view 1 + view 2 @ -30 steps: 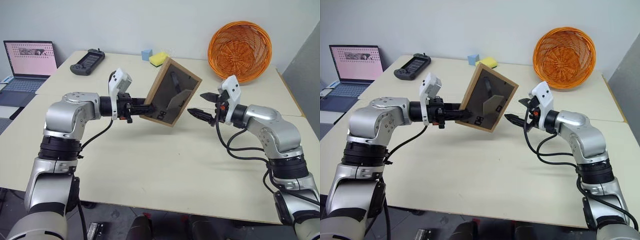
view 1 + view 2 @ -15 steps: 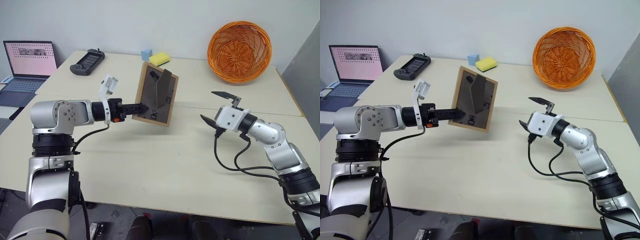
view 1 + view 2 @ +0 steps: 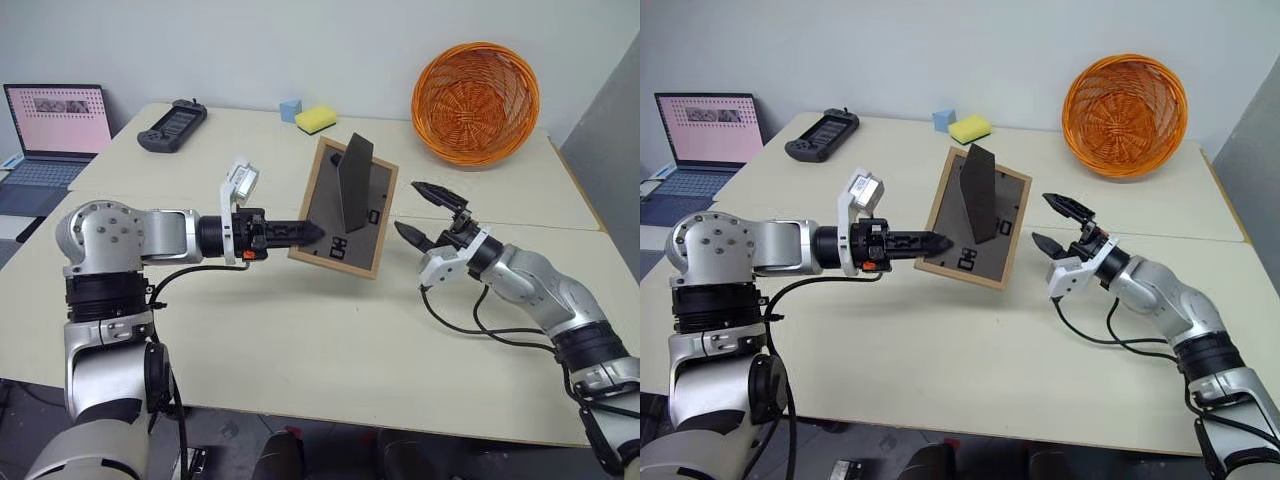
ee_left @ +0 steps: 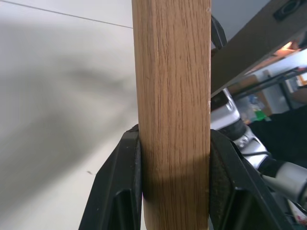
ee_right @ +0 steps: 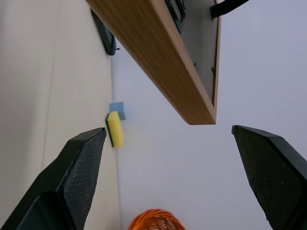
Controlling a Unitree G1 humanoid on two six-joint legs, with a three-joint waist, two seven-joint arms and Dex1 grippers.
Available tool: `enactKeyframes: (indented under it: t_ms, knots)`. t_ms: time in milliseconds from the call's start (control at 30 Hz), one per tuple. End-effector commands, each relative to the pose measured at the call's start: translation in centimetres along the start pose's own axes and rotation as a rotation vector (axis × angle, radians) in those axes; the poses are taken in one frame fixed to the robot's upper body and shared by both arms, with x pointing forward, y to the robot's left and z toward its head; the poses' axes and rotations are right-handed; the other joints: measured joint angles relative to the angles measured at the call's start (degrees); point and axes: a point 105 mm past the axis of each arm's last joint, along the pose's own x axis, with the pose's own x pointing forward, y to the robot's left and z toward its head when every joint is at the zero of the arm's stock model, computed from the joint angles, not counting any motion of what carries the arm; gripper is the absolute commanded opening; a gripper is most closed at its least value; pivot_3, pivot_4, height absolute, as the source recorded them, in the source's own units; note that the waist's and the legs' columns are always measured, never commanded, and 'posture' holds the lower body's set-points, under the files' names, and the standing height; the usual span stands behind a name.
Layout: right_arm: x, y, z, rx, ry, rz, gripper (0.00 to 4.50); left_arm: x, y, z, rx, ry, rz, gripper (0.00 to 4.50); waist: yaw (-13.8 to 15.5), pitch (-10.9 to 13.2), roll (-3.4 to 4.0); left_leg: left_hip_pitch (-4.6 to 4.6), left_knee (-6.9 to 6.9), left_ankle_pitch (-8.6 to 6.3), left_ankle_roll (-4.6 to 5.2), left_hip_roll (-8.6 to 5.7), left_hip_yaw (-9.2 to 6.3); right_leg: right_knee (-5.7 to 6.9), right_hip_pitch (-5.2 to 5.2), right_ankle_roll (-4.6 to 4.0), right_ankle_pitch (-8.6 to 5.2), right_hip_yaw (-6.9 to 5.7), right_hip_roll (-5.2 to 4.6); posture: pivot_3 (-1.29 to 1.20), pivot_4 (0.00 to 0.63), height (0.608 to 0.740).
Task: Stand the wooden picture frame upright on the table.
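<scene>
Pale tabletop (image 3: 330,330) spreads beneath the wooden picture frame (image 3: 345,208), held aloft and tilted with its fold-out stand (image 3: 353,182) swung out ready for standing, its edge clamped in the left pincer (image 3: 300,232), while the right pincer (image 3: 420,214) waits spread wide beside it.

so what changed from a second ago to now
The left gripper, clamped on the wooden picture frame throughout, rolled it in the air so its fold-out stand now juts out. The right gripper dropped away, then came back beside the frame, open. Basket, sponge, controller and laptop stayed put.
</scene>
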Motion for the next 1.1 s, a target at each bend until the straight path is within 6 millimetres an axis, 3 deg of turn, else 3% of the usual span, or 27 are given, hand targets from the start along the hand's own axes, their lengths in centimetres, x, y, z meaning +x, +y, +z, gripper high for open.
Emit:
enactKeyframes:
  t_ms: [33, 1100]
  knots:
    - [0.7, -1.7, 0.4, -0.078, -0.049, -0.071, 4.46, -0.2, -1.4, 0.1, 0.000, -0.006, -0.058, 1.30, 0.0, 0.0, -0.01, 0.00, 0.00, 0.00, 0.00, -0.01, 0.00, 0.00, 0.00, 0.00, 0.00, 0.00, -0.01, 0.00, 0.150, 0.740]
    - [0.0, -0.9, 2.4, -0.277, -0.297, -0.097, 4.46, 0.4, -3.2, -2.7, -0.066, 0.118, -0.108, 1.30, 0.0, 0.0, -0.02, 0.04, 0.07, 0.00, 0.00, -0.12, -0.06, 0.06, 0.05, -0.01, 0.00, 0.00, -0.02, 0.00, 0.150, 0.740]
